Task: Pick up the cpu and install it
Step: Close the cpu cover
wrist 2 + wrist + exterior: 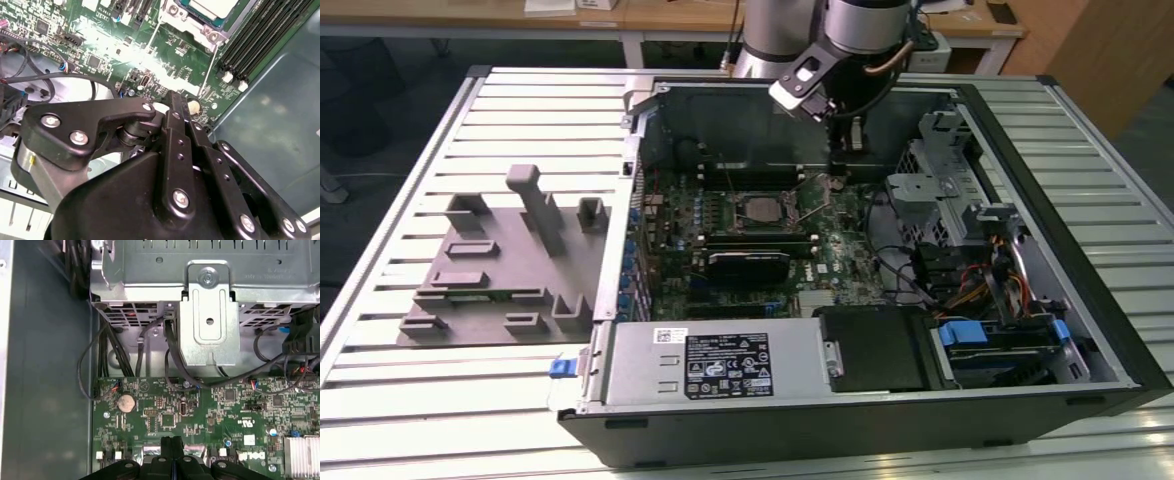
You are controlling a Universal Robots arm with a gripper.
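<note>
Item: open computer case (pixel 854 440), lying on its side on a slatted metal table (pixel 400 400), recorded from the near edge to the far edge of the exterior view. Nearest stood the power supply (pixel 707 365), silver with a printed label, and beside it on the exterior view's right a black drive bay (pixel 881 345) with blue clips. On the table at the exterior view's left, just beside the case, lay a grey holder block (pixel 494 270) with upright posts. Behind the power supply lay the green motherboard (pixel 834 262). At its middle the cpu (pixel 761 209) sat flat in the metal-framed socket, silver top upward. The second wrist view showed the same pale top inside the frame, next to black memory slots (pixel 260 35). On the exterior view's right a grey drive cage (pixel 941 190) stood over bundled cables. Farther back the end effector (pixel 173 444) hung inside the case over the motherboard, to the exterior view's right of the socket and apart from the cpu. Its two black fingers were pressed together with nothing between them in both wrist views. They were not in contact with the board. In the first wrist view a coin cell battery (pixel 126 402) and a folded metal bracket (pixel 209 320) lay beyond the fingertips. Farthest, the robot arm (pixel 854 30) rose past the case's far wall.
</note>
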